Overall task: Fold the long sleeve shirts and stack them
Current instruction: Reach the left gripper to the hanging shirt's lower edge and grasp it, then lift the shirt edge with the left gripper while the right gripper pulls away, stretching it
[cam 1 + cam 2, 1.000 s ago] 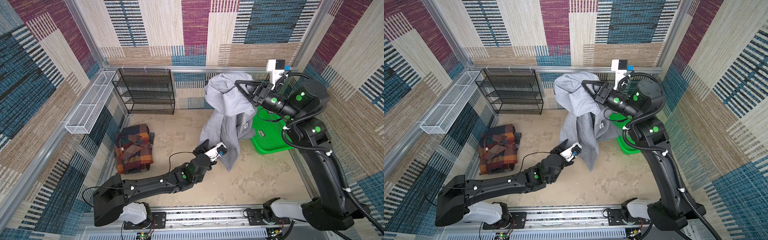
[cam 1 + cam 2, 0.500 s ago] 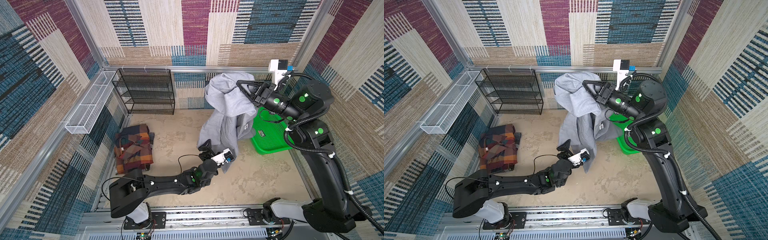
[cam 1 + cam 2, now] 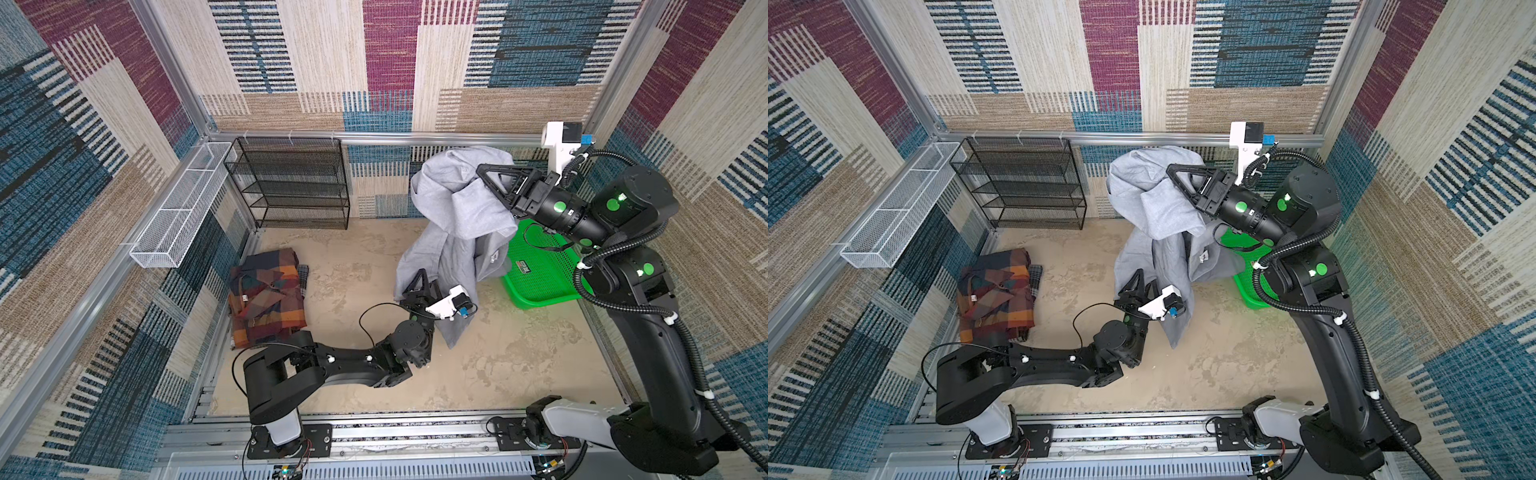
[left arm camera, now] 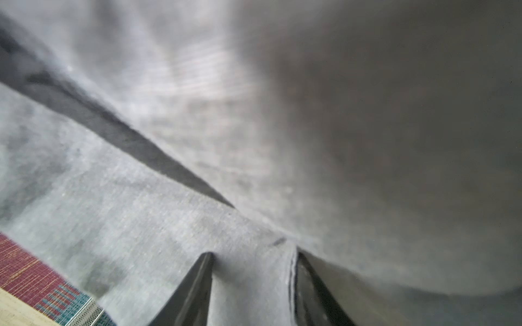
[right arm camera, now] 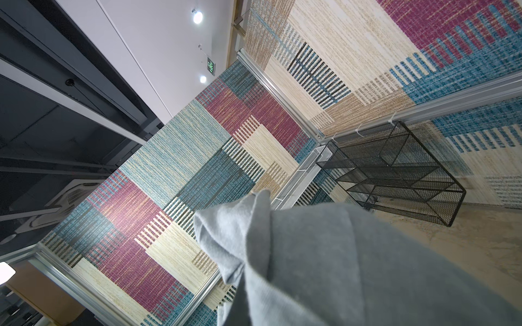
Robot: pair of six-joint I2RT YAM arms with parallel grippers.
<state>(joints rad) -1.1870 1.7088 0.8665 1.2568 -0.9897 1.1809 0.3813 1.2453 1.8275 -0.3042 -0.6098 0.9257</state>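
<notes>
1. Shirts, in both top views: the gray shirt [image 3: 453, 208] [image 3: 1154, 208] hangs bunched from the right hand [image 3: 480, 174] [image 3: 1170, 170]. That hand is raised near the back wall, pressed together on the upper folds. The cloth drops toward the tabletop [image 3: 498, 353] [image 3: 1225, 353]; whether its tip touches I cannot tell. It partly hides the green basket [image 3: 540, 270] [image 3: 1246, 291].
2. In the same views, the plaid shirt [image 3: 270, 299] [image 3: 996, 299] lies folded on the tabletop at the left, well apart from the gray one and in front of the black wire shelf [image 3: 291, 183] [image 3: 1021, 183]. The left hand [image 3: 426, 282] [image 3: 1144, 284] sits low at the hanging shirt's left edge, pointing up into the cloth.
3. In the left wrist view, which is blurred, the left hand's fingers [image 4: 197, 282] are spread, with gray shirt [image 4: 141, 225] cloth filling the gap and a hem edge beside one finger.
4. In the right wrist view, the gray shirt [image 5: 339, 268] drapes close before the camera and hides the fingers. Beyond it the black wire shelf [image 5: 395, 175] stands against the patterned wall.
</notes>
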